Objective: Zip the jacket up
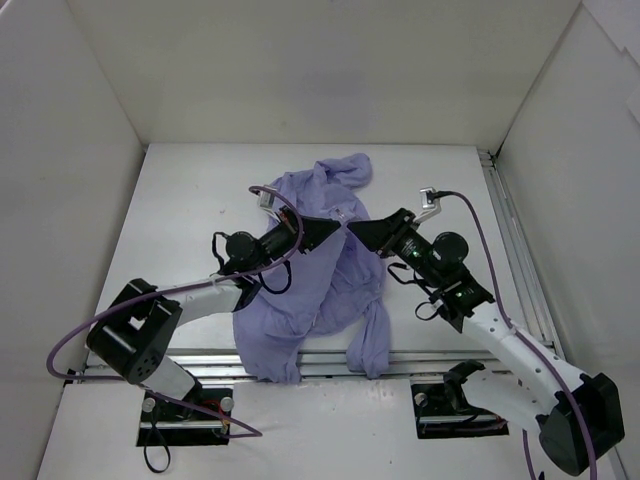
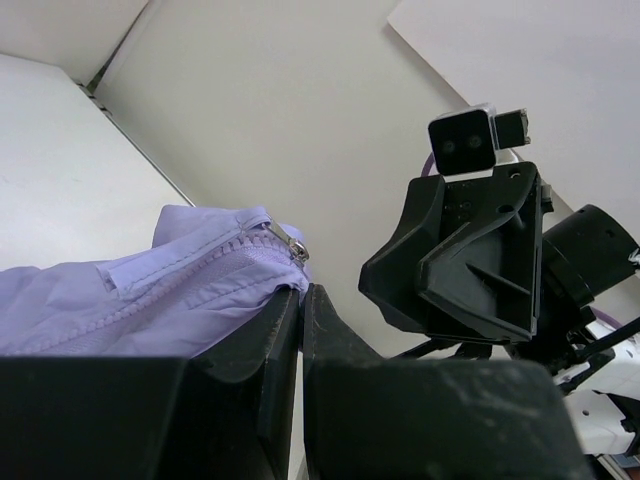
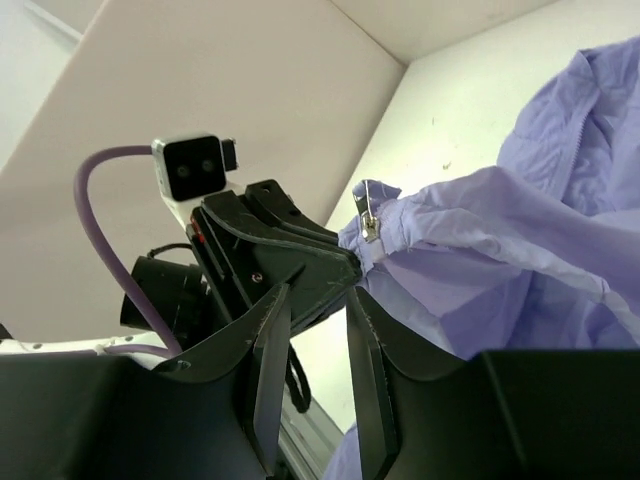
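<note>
Left gripper (image 2: 302,296) clamps the crumpled lavender fabric jacket (image 1: 320,290) near its metal zipper pull (image 3: 368,215). Right gripper (image 3: 315,305) is parted and empty. Zipping apparently not yet begun.

No legible text or labels anywhere.

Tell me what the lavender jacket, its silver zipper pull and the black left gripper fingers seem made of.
Lavender jacket: thin woven synthetic fabric, probably nylon or polyester, matte; it crumples and drapes softly. Small silver zipper pull: seemingly metal, with a bright glint. Black left gripper fingers: hard plastic, likely, with a matte, slightly grainy face.
</note>
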